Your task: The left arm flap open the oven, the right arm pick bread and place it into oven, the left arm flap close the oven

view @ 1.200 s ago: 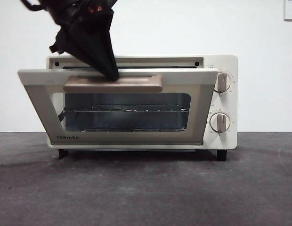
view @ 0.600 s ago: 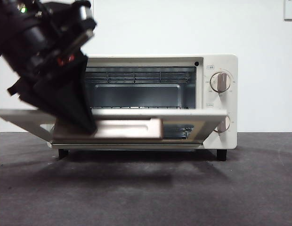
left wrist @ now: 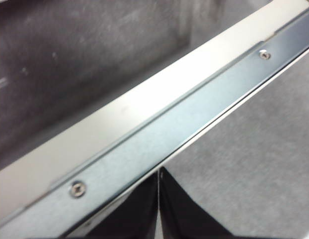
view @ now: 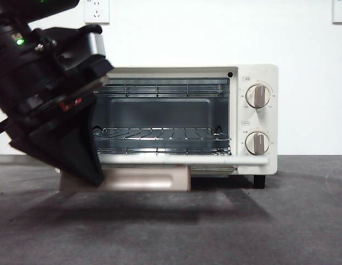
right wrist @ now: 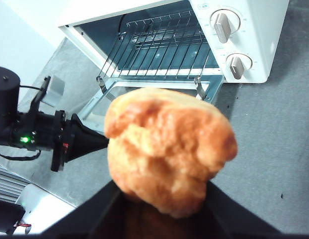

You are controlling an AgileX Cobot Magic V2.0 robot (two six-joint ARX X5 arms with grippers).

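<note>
The cream-white oven [view: 259, 72] stands open, its door [view: 182, 159] folded down nearly flat with the beige handle [view: 154, 179] under its front edge. The wire rack [view: 160, 132] inside is bare. My left gripper [view: 94, 176] is shut, its tip at the handle's left end. In the left wrist view the gripper [left wrist: 158, 174] sits against the door's edge [left wrist: 159, 124]. My right gripper [right wrist: 162, 214] is shut on the golden-brown bread [right wrist: 167, 149], held above the table in front of the open oven [right wrist: 264, 30]. The bread does not show in the front view.
Two beige knobs [view: 258, 95] sit on the oven's right panel. The left arm [right wrist: 50, 137] lies low beside the door's [right wrist: 139, 94] corner. A white object [right wrist: 40, 214] lies at the table's edge. A grey mat [view: 215, 232] covers the table.
The oven door has swung from part open to nearly fully down. The left arm has moved down and left with the handle.
</note>
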